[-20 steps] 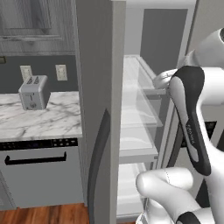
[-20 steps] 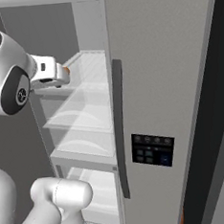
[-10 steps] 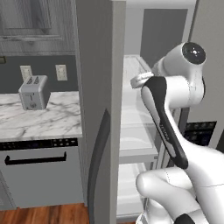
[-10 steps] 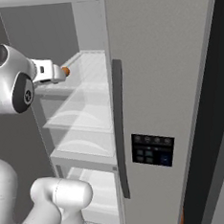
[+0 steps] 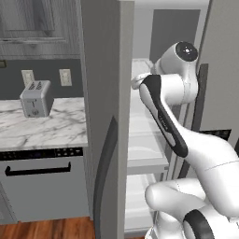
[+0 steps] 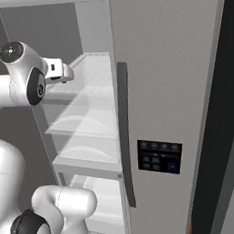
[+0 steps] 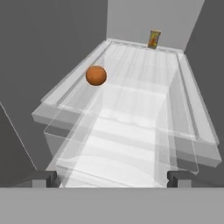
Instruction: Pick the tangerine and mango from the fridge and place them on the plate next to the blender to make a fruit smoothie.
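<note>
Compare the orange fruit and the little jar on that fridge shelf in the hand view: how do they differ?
The tangerine is round and plain orange; the jar is upright, taller than wide, yellow-orange with a label-like pattern. The tangerine sits partway along the shelf near one side rail, closer to the hand; the jar stands at the far back by the rear wall. Both rest on the same clear glass shelf, untouched.

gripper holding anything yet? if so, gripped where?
Nothing held. The gripper is open and empty; the tangerine sits apart on the fridge's glass shelf, ahead of the fingertips.
</note>
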Controlling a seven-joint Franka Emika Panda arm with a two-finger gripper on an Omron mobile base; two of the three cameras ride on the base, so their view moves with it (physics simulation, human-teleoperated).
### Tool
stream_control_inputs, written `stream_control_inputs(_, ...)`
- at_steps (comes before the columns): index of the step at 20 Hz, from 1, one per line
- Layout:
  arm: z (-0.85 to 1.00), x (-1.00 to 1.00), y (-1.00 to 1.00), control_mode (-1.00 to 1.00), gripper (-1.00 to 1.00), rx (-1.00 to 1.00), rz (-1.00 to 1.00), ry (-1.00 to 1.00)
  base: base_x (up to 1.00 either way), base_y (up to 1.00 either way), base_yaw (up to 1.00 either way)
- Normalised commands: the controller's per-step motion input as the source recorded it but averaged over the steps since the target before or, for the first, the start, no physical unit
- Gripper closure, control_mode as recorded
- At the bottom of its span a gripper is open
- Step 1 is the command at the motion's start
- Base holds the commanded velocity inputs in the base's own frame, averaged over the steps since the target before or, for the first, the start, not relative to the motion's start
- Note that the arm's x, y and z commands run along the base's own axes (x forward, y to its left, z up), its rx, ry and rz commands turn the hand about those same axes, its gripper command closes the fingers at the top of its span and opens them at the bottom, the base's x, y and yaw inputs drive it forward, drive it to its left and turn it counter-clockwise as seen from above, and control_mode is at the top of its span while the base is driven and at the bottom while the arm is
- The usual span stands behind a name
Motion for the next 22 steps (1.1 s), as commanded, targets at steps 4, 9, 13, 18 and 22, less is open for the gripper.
stream_control_inputs(4, -0.29, 0.49, 0.00, -1.00, -1.00, 0.04, 0.00, 0.04, 0.00, 0.00, 0.00)
stream_control_inputs(9, -0.24, 0.38, 0.11, -1.00, -1.00, 0.01, 0.00, 0.01, 0.00, 0.00, 0.00)
stream_control_inputs(13, -0.01, 0.39, 0.34, -1.00, -1.00, 0.00, 0.00, 0.08, 0.00, 0.00, 0.00)
stream_control_inputs(18, -0.20, 0.39, 0.32, -1.00, -1.00, 0.01, 0.00, 0.12, 0.00, 0.00, 0.00)
stream_control_inputs(22, -0.18, 0.51, 0.09, -1.00, -1.00, 0.06, 0.00, 0.13, 0.00, 0.00, 0.00)
